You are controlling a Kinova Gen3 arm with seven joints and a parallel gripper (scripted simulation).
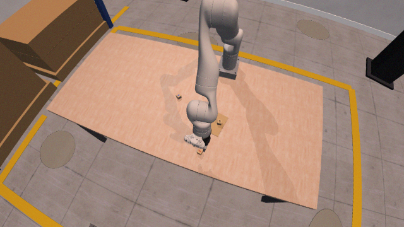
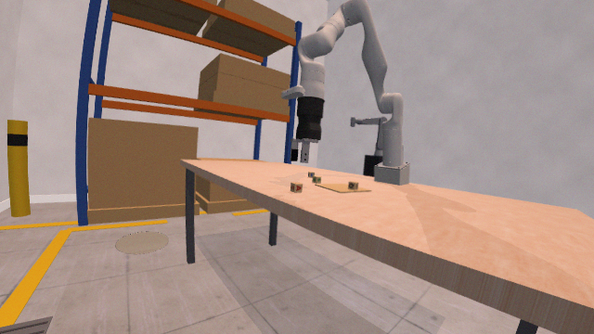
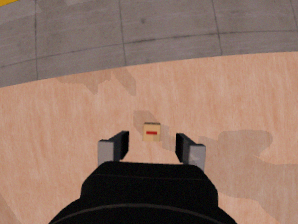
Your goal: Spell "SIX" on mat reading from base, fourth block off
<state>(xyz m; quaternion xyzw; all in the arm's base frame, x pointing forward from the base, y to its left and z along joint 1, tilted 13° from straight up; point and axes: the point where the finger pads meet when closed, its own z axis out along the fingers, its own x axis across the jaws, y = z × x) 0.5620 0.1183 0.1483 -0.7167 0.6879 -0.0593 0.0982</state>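
My gripper is open and empty, above the block with a red bar-shaped mark. In the wrist view that block shows between and just beyond the fingertips, its bar crosswise. It lies on the table near the edge far from the base, off the mat. The block with a dark S lies on the tan mat. A block with a green mark lies beside the mat, hidden in the top view. A block with a blue mark lies farther off; its letter is unclear.
The table has its edge beyond the red-marked block; it also crosses the upper wrist view. The arm hides part of the mat in the top view. A shelf rack with large boxes stands beyond one table end.
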